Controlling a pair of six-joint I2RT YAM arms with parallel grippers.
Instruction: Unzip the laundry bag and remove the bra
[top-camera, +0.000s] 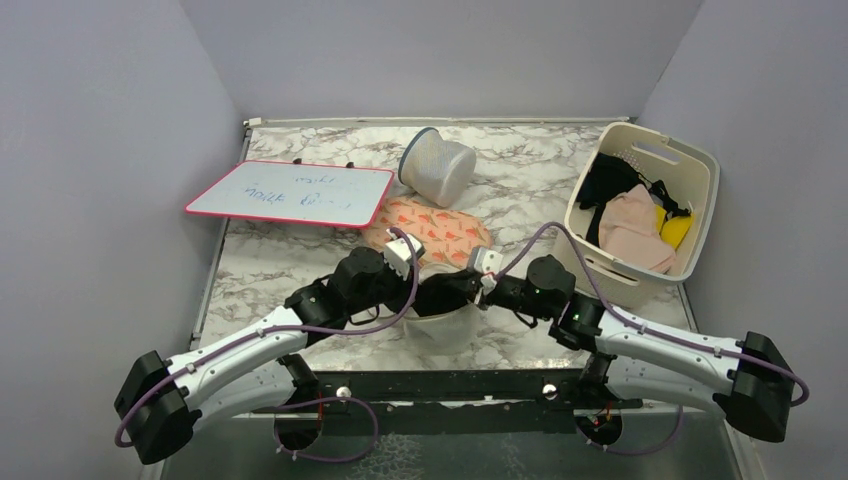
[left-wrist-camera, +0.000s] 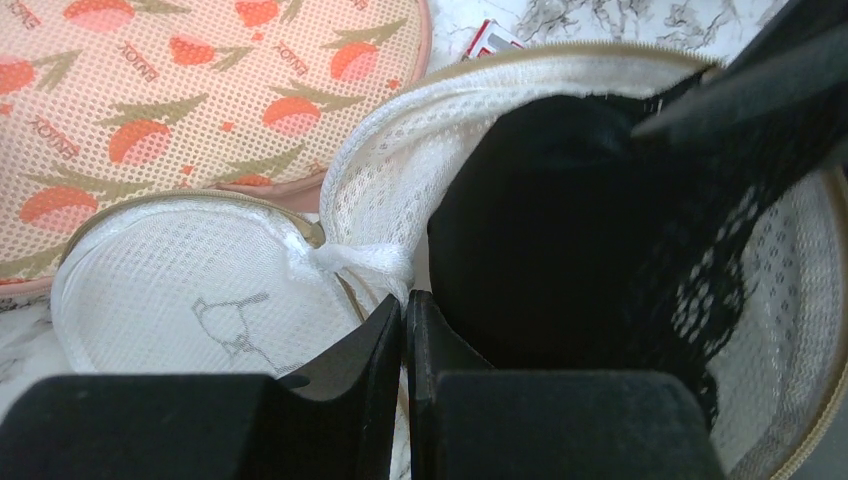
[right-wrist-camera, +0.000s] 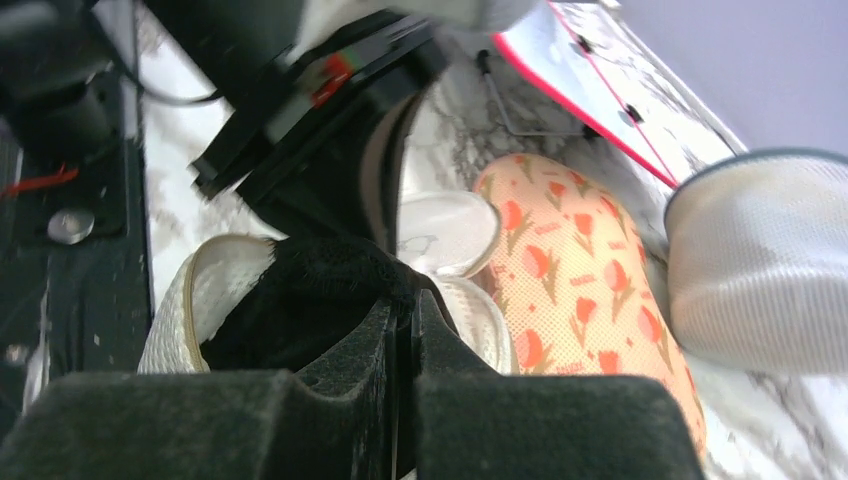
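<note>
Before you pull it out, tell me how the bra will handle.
Probably floppy: the bra lies crumpled in the open bag. Likely light, being thin fabric. Its lace may snag on the bag.

Cream mesh laundry bag (left-wrist-camera: 400, 150) unzipped, white lid flopped flat beside it; black lace-edged bra (left-wrist-camera: 560, 220) bunched inside.

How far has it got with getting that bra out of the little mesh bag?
Done: the laundry bag is unzipped, its white lid flopped open beside it. In hand: the left gripper, jaws shut, pinches the bag's mesh edge, while the right gripper has its jaws closed on the black bra. To do: the bra sits inside the bag, so it has yet to be lifted clear.
</note>
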